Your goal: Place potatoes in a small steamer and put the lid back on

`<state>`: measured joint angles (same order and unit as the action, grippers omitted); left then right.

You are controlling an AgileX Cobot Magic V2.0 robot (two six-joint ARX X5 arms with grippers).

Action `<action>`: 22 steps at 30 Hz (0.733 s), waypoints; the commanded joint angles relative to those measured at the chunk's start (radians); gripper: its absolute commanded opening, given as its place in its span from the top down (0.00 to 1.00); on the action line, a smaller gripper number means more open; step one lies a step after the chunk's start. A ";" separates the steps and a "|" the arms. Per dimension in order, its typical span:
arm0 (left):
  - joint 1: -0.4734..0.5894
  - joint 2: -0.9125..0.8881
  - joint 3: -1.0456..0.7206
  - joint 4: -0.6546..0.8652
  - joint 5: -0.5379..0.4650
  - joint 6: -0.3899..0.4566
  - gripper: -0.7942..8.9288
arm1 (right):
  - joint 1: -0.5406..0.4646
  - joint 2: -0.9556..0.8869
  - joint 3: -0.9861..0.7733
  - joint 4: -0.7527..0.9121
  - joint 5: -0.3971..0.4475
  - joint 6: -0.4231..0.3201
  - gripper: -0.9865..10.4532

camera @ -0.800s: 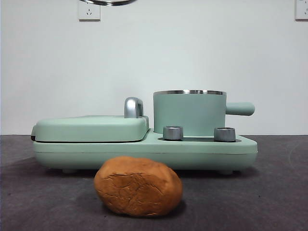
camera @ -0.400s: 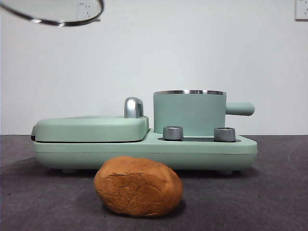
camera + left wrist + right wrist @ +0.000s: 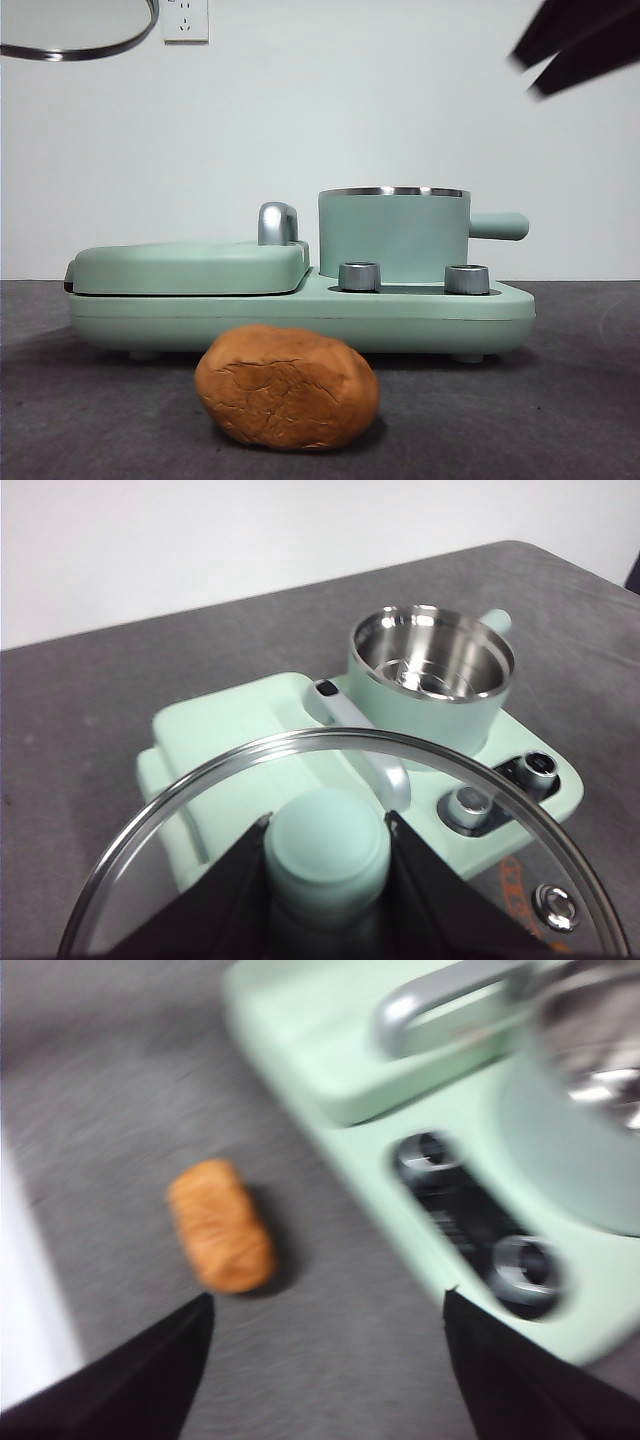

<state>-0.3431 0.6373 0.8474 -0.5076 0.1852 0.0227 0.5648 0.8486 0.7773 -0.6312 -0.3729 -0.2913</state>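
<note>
Your left tool is clamped on the mint-green knob of the lid, holding the glass disc up in the air, well clear of the appliance. In the front view only an arc of the lid's steel rim shows at the top corner, high above the flat green griddle cover.

The small steamer sits uncovered on its mint-green base, behind two steel dials. From the left wrist view you can see straight into its bare steel bowl: nothing is in it.

The potato lies on the dark desk just in front of the base, touched by nothing.

Your right tool hangs above the desk with its jaws spread wide and empty, the potato ahead of it and well apart; that view is blurred. In the front view it shows as a dark forked tip at the upper corner.

So the lid is off. Grasping the potato, putting it in the steamer and replacing the lid all remain.
</note>
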 commanded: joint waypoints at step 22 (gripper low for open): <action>-0.002 -0.012 0.015 0.019 -0.005 -0.013 0.91 | 0.330 0.510 0.017 0.338 0.124 0.014 0.57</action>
<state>-0.3428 0.6262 0.8474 -0.5175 0.1814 0.0132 0.8837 1.3384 0.7773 -0.3038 -0.2543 -0.2836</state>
